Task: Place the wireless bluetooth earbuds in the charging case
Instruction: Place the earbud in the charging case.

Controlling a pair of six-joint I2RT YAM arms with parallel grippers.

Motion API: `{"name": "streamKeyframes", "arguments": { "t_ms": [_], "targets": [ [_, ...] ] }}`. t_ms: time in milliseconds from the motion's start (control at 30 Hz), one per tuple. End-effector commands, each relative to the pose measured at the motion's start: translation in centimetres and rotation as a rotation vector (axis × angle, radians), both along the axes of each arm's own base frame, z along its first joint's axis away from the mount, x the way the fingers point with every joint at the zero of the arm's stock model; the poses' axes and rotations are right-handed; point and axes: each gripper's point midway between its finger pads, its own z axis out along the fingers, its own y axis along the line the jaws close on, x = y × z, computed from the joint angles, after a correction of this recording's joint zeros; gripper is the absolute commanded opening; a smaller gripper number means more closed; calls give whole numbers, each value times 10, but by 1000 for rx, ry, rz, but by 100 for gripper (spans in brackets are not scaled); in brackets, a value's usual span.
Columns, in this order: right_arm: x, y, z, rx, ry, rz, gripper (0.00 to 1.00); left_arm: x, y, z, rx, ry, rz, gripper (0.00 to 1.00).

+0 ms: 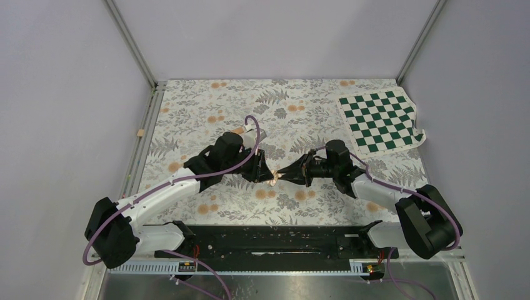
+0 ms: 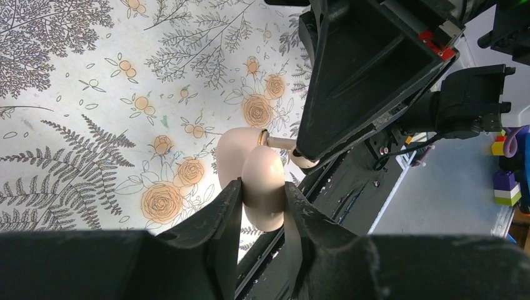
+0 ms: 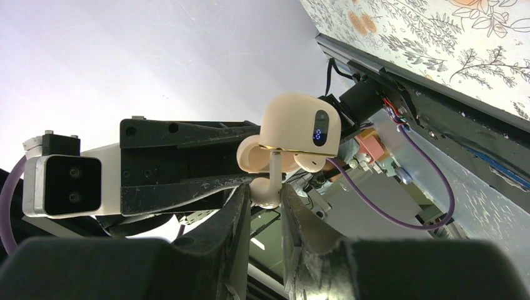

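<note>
Peach-pink rounded plastic charging case [image 2: 262, 187] is up off the table, lid open, clamped by the left fingers [image 2: 220, 215], while the right fingers [image 3: 236, 209] pinch a tiny cream earbud [image 3: 265, 192], stem at its mouth. Floral-print table [image 1: 206, 106], plain grey walls [image 1: 62, 94], green-and-white checkerboard sheet [image 1: 378, 122] far right, well apart

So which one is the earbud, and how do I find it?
Look at the middle of the flowery table cover. There the left fingers pinch the rounded peach-pink plastic charging case, and the right fingers pinch the tiny cream plastic earbud. It is the smallest piece, with a thin stem pointing into the case.
</note>
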Motion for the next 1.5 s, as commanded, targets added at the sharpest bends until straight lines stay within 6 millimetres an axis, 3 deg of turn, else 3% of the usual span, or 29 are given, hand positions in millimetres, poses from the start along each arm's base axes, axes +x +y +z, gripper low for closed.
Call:
{"name": "streamKeyframes", "arguments": {
  "t_ms": [0, 1467],
  "targets": [
    [10, 5, 10, 6, -48, -7, 0, -1, -17, 43, -102, -86, -55, 0],
    [0, 14, 1, 1, -32, 31, 0, -3, -16, 50, -115, -100, -56, 0]
  ]
}}
